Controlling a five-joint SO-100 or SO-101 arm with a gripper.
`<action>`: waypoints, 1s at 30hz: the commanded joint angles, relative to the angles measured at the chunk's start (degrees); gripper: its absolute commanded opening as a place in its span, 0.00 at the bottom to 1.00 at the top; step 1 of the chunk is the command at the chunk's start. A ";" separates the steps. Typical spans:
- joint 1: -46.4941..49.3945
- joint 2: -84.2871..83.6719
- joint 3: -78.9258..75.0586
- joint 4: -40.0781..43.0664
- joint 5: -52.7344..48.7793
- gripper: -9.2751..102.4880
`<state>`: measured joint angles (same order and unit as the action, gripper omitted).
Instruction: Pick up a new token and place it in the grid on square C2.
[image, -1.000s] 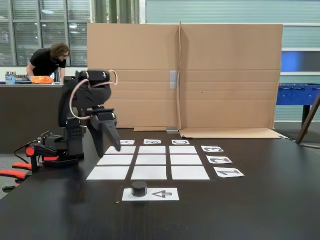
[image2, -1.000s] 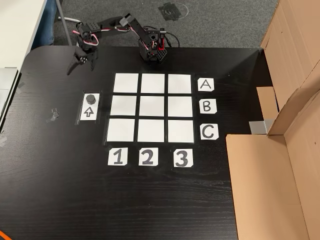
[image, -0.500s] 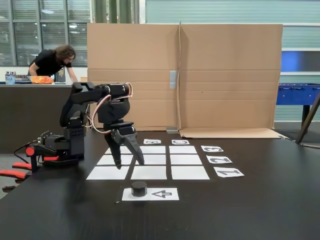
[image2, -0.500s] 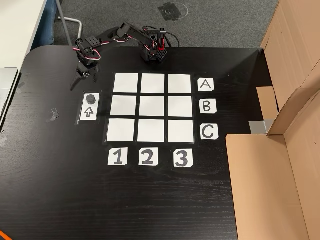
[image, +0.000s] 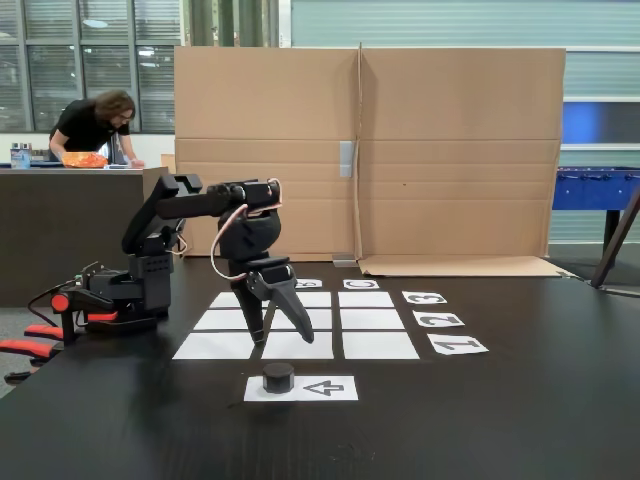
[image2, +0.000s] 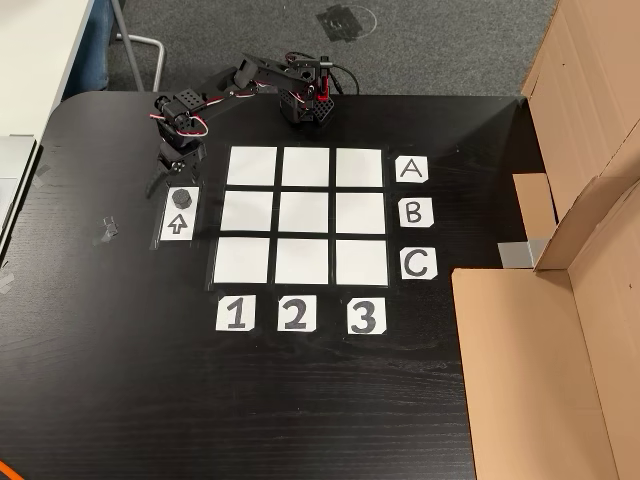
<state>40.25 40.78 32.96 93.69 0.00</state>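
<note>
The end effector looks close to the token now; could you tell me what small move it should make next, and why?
Probably a short advance and descent over the token. The end effector hangs open just short of it, above the table, and the token sits untouched on the arrow sheet. The grid holds no token yet, so grasping comes first.

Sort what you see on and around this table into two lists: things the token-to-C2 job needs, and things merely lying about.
Needed:
token on the arrow sheet
grid
square C2
C card, 2 card
gripper, open

Lying about:
cardboard screen
tape scraps
foosball table
</note>
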 joint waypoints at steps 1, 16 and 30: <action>-0.70 -0.88 -3.60 0.26 0.70 0.57; -1.32 -8.26 -9.76 -0.26 2.46 0.57; -0.79 -9.23 -10.28 -1.49 5.10 0.47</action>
<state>39.46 31.29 25.14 92.64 4.48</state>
